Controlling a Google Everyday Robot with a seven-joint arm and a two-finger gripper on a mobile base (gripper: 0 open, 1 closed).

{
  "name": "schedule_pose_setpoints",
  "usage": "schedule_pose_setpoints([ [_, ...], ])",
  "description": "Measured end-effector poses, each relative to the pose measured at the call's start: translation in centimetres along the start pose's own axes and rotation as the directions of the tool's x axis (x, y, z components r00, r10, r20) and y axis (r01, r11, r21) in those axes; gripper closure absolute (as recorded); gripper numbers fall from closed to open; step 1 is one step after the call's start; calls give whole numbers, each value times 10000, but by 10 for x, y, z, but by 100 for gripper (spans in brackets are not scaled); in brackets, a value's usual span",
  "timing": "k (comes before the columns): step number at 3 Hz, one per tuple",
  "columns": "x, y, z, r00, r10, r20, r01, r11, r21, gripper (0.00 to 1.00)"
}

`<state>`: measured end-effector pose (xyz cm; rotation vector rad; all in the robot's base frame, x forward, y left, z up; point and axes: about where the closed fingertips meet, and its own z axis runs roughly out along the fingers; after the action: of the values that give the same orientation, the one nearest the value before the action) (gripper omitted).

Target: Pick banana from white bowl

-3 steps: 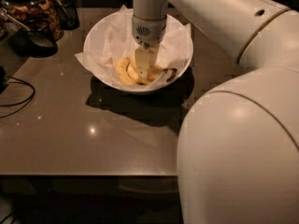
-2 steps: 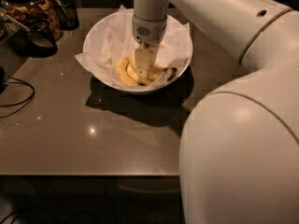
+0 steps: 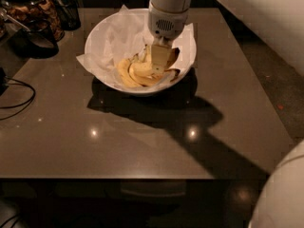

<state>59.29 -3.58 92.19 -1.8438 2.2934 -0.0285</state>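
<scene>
The white bowl, lined with crinkled white paper, stands at the back middle of the dark table. Several yellow bananas lie in its front half, some with brown patches. My gripper comes straight down from above into the bowl, and its tip is in among the bananas at the right side of the bunch. The white wrist hides part of the bowl's back rim.
Dark glass jars and a black scoop-like object stand at the back left. A black cable loops at the left edge. The table's front edge runs along the bottom. A white part of the robot's body shows at the lower right.
The big white arm section that filled the right foreground has swung mostly out of view. The gripper has shifted slightly right inside the bowl. The bowl has stayed in place, but one banana has moved up with the gripper.
</scene>
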Motion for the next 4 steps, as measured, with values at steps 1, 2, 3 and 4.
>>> schedule_pose_setpoints([
  [1,-1,0,0,10000,-32,26,32,10000,23,100],
  [2,-12,-3,-23,9962,-358,793,334,9989,317,100],
  [3,-16,0,-43,9837,-696,1661,650,9973,327,100],
  [4,-15,2,-50,9707,-816,2259,792,9967,198,100],
])
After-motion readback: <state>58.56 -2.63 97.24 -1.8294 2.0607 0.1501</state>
